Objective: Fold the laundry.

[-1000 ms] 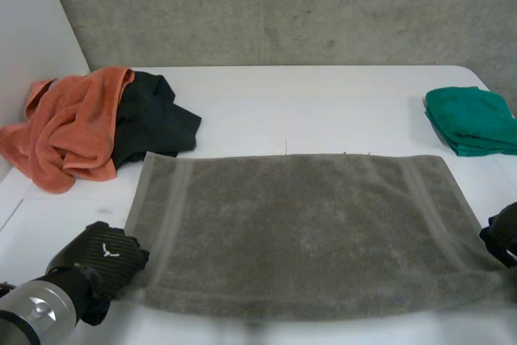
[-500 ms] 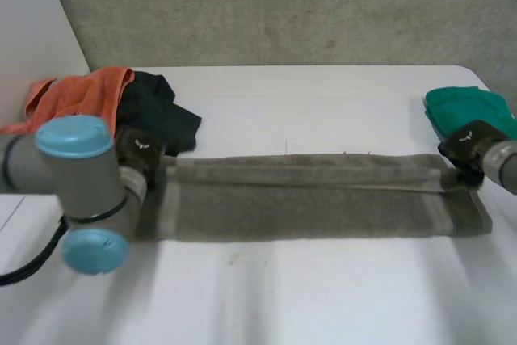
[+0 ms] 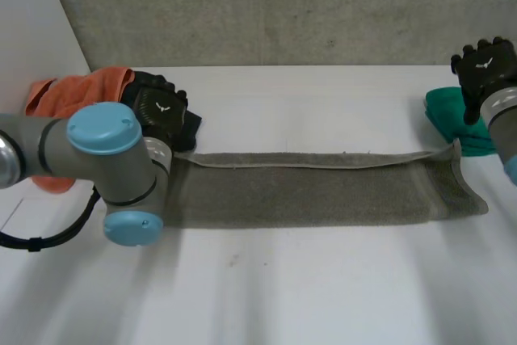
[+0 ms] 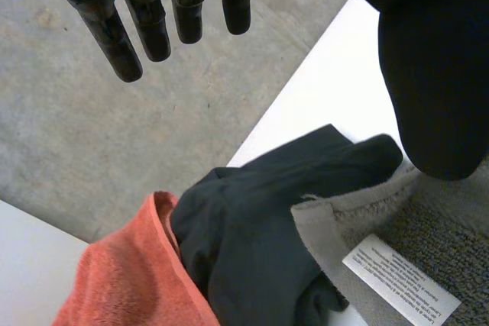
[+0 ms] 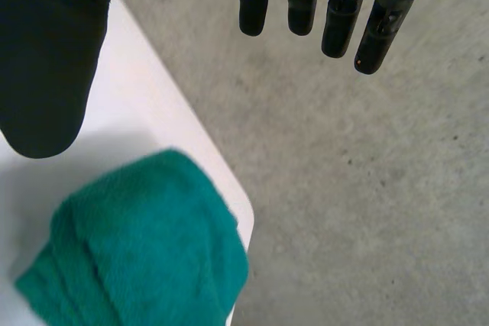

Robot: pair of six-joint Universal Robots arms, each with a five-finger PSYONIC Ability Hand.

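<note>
The grey towel [image 3: 323,191] lies folded in half as a long strip across the middle of the table. Its top layer's edge runs along the far side. My left hand [image 3: 157,107] hovers open just past the strip's left end, above a dark garment [image 3: 182,131], holding nothing. In the left wrist view, my left hand [image 4: 107,32] has straight fingers, and the grey towel's corner with a white label [image 4: 397,276] lies below the thumb. My right hand [image 3: 482,66] is raised open past the strip's right end. Its straight fingers [image 5: 374,28] point past the green towel [image 5: 145,250].
An orange towel [image 3: 56,107] and the dark garment [image 4: 252,227] are heaped at the table's far left, against the white wall. A folded green towel [image 3: 452,115] sits at the far right corner, close to the table's edge [image 5: 229,188]. Bare table [image 3: 283,288] stretches in front of the strip.
Both hands carried the towel's near edge over to its far edge, folding it in half. They then let go, opened and lifted away past the strip's ends.
</note>
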